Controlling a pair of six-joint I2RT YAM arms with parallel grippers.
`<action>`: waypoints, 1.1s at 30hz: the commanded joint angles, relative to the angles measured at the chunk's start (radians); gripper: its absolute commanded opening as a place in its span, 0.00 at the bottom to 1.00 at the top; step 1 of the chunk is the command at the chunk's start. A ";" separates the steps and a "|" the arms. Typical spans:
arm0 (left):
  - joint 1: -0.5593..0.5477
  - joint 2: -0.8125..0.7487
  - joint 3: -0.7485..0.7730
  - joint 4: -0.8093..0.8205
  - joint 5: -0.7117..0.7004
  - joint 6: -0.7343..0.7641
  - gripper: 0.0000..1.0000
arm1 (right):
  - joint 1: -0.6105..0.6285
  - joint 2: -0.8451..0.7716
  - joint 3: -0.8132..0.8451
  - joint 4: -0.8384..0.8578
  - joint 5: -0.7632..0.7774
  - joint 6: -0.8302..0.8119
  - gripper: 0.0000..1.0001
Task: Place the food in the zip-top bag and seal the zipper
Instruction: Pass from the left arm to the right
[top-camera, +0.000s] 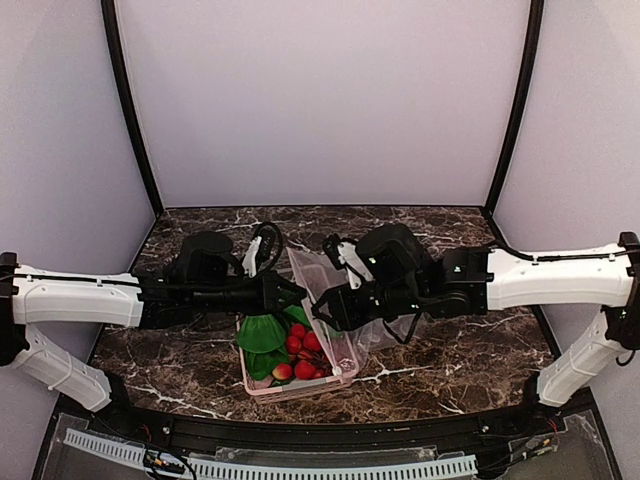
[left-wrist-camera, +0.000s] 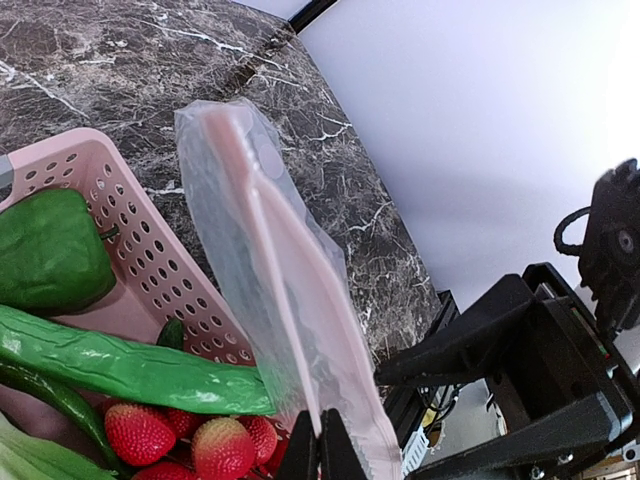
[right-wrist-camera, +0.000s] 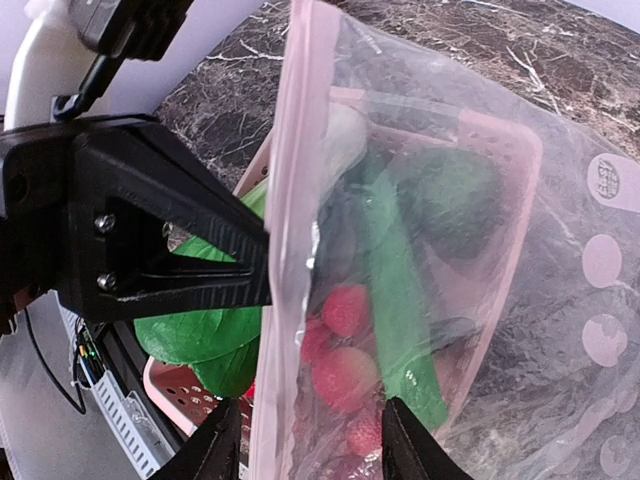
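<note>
**Left pinches the zipper, right stands spread at the bag edge**

On my left wrist feed, the left fingers (left-wrist-camera: 322, 455) are pressed together on the zipper strip (left-wrist-camera: 262, 200), holding the clear zip-top bag (left-wrist-camera: 300, 300) upright over the pink basket (left-wrist-camera: 150, 270). The right fingers (right-wrist-camera: 218, 450) are spread, one on each side of the bag's pink edge; I cannot tell whether they touch it. The green pepper (left-wrist-camera: 50, 250), cucumber (left-wrist-camera: 130, 365) and bok choy (top-camera: 262, 332) lie in the basket with strawberries (left-wrist-camera: 140, 430), outside the bag. The basket sits on the marble surface (top-camera: 470, 340).
</note>
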 joint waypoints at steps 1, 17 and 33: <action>0.000 -0.020 0.002 -0.023 -0.009 0.019 0.01 | 0.022 0.001 -0.012 0.050 -0.018 0.020 0.45; 0.000 -0.028 0.000 -0.058 -0.027 0.037 0.01 | 0.021 0.040 0.023 0.034 0.034 0.042 0.00; 0.000 0.078 0.159 -0.356 -0.231 0.129 0.01 | 0.032 -0.145 0.055 -0.135 0.214 0.034 0.00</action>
